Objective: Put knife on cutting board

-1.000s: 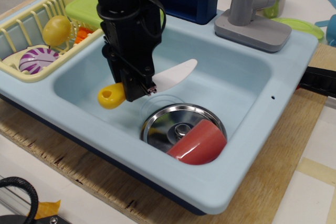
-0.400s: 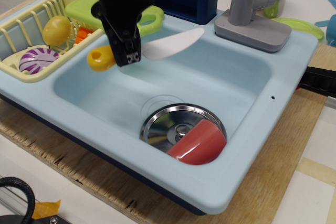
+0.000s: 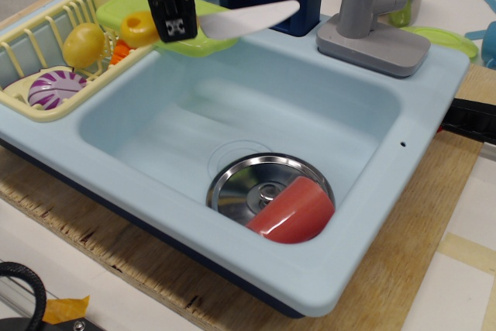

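Note:
My black gripper (image 3: 175,27) is shut on the knife (image 3: 209,24), gripping it where the yellow handle (image 3: 139,29) meets the white blade (image 3: 252,17). The knife is held level in the air, blade pointing right. It hangs just above the lime-green cutting board (image 3: 124,10), which lies at the sink's back left corner beside the dish rack. The gripper hides the board's middle.
The light blue sink basin (image 3: 364,122) holds a metal lid (image 3: 240,184) and a red cup (image 3: 296,211) at the front. A pale yellow dish rack (image 3: 31,52) at left holds a yellow lemon (image 3: 83,44) and purple item (image 3: 56,87). A grey faucet (image 3: 370,13) stands at back right.
My gripper has lifted the knife out of the sink basin and carried it up and back-left, from low in the basin to above the cutting board.

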### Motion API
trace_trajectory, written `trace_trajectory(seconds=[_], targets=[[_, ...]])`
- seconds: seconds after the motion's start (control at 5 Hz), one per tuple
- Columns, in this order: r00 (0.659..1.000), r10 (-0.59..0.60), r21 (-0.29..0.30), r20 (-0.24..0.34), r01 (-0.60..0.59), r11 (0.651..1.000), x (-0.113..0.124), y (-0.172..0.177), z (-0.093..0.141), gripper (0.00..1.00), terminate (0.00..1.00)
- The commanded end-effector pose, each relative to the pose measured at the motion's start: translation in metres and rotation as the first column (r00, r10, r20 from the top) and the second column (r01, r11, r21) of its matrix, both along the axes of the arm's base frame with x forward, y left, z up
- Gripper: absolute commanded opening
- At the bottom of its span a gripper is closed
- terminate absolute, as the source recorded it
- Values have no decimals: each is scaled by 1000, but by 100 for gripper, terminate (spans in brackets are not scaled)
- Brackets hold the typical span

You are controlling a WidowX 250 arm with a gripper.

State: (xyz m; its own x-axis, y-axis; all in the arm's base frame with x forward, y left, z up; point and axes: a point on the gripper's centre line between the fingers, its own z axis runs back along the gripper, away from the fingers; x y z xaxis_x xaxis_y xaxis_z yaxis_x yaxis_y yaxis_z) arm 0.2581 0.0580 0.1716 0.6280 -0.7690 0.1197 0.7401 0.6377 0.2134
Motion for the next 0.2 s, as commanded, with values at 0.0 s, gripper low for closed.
trace_trajectory(seconds=[0.0], targets=[[995, -91, 21, 44, 90, 996, 21, 22, 16, 0, 100]])
